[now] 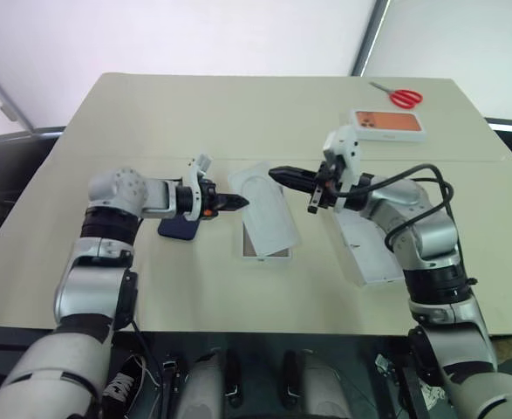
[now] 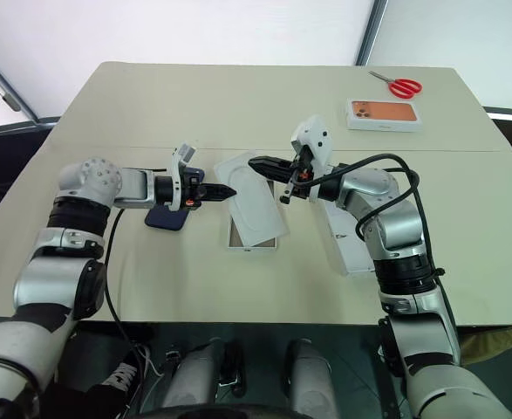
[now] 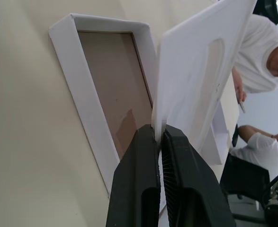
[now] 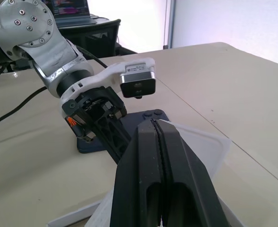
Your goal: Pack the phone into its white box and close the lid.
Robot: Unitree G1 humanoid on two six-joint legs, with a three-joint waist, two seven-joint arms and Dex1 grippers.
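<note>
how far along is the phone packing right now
Early. Done: the white box is open, the lid lying beside it. In hand: the left gripper pinches the flat white insert over the box. Left: the phone remains on the table, unpacked; lid still to close.

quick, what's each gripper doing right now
left gripper: shut on the flat white insert, lifted over the white box.
right gripper: shut, holding nothing.

**Both arms raised toward the centre, fingers closed**

The left gripper (image 1: 238,203) is aimed toward three o'clock, its black fingers (image 3: 143,156) pinched together. The right gripper (image 1: 277,175) is pointed toward nine o'clock, level, with fingers (image 4: 150,156) pressed together.
</note>
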